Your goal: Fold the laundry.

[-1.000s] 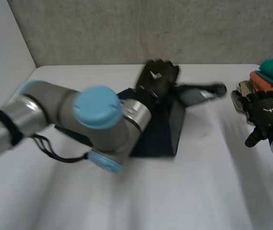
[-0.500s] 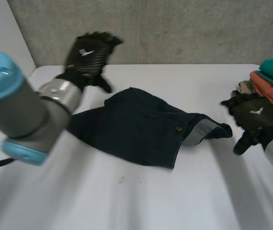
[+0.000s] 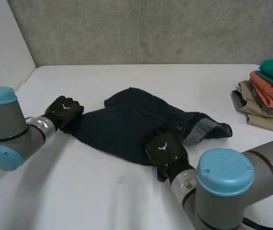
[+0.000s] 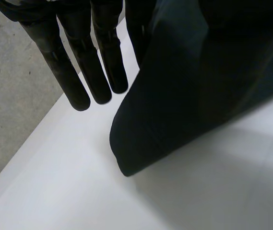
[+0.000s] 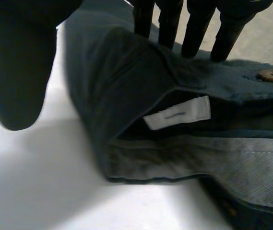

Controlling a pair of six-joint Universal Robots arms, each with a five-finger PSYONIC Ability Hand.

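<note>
One dark garment, a pile of clothes, two hands.

Diffuse, even light; the white table came up bright, the concrete wall duller. The dark garment read almost black, its folds faint. Left wrist view: soft grey shadow lay on the table beside the garment's edge. Right wrist view: similar soft shadow under its fold.

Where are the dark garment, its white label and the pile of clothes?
dark garment point(image 3: 126, 124): head view, middle of the cloth.
white label point(image 5: 177, 113): right wrist view, centre of the tag.
pile of clothes point(image 3: 270, 92): head view, the orange layer.
</note>
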